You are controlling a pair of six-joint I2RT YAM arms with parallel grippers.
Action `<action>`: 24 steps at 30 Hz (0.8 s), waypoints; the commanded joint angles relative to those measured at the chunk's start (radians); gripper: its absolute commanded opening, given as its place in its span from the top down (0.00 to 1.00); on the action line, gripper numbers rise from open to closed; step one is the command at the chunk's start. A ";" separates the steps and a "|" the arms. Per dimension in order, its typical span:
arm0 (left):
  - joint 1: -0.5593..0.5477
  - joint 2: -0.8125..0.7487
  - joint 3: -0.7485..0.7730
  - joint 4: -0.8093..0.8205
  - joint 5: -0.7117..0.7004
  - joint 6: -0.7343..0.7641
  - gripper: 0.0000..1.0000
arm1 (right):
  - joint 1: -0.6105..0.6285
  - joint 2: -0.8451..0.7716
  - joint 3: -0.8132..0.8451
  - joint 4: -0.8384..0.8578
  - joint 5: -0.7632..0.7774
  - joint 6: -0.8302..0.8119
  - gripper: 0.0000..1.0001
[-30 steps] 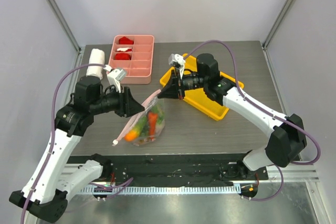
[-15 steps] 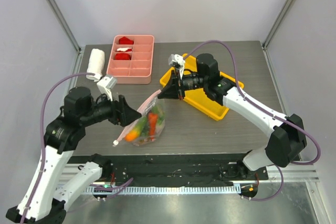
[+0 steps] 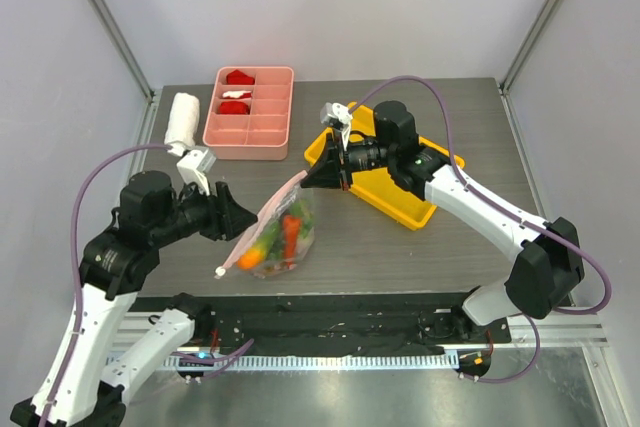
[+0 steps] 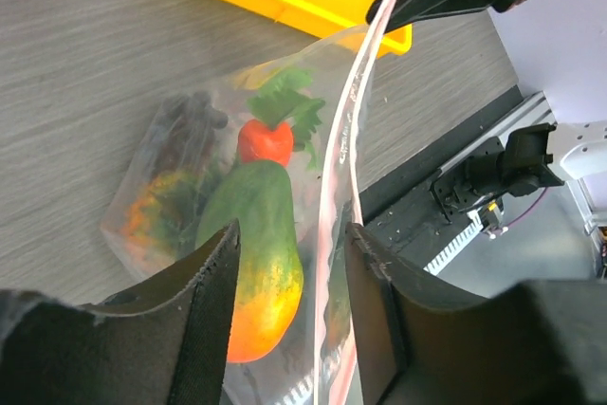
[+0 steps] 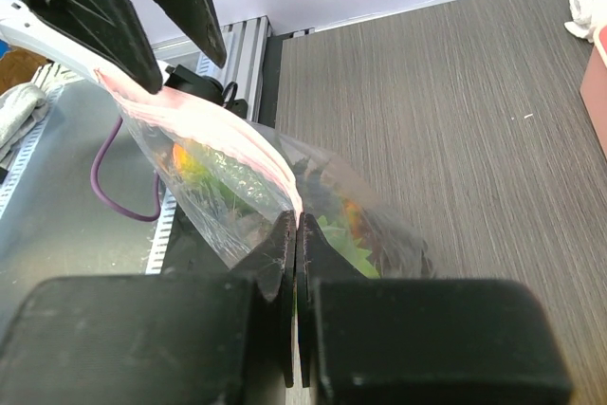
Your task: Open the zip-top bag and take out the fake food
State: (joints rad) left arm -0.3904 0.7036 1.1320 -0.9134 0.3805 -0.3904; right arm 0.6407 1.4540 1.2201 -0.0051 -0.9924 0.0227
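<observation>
The clear zip-top bag [image 3: 280, 237] hangs by its pink zip strip [image 3: 270, 209] over the table's front middle. My right gripper [image 3: 318, 176] is shut on the strip's upper end; in the right wrist view the fingertips [image 5: 287, 234] pinch the strip [image 5: 237, 139]. Fake food sits in the bag: an orange-green mango [image 4: 261, 263], an orange carrot with green top [image 4: 266, 139], dark grapes [image 4: 185, 125]. My left gripper [image 3: 232, 219] is open just left of the bag; in the left wrist view the strip [image 4: 337, 215] hangs between its spread fingers [image 4: 204, 301], untouched.
A yellow bin [image 3: 395, 182] lies under the right arm. A pink divided tray [image 3: 262, 132] with red-and-white pieces is at the back. A rolled white towel [image 3: 182, 117] lies at the back left. The black front rail [image 3: 330, 322] runs below the bag.
My left arm has drawn back to the left and down, away from the bag's upper strip. The right gripper and the bag have stayed put.
</observation>
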 commanded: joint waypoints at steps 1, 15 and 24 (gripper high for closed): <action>0.004 0.023 -0.011 -0.005 -0.003 -0.001 0.53 | 0.005 -0.014 0.044 0.013 0.006 -0.015 0.98; 0.004 0.076 -0.104 0.135 0.181 -0.033 0.54 | 0.016 0.002 0.045 0.065 0.020 0.028 0.99; 0.002 0.062 0.014 0.120 -0.101 -0.054 1.00 | 0.036 0.080 0.195 -0.132 0.613 0.469 0.45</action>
State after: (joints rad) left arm -0.3904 0.8478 1.0809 -0.8474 0.4519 -0.4107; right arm 0.6743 1.4975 1.2846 0.0071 -0.7681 0.2161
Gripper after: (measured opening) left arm 0.003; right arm 0.512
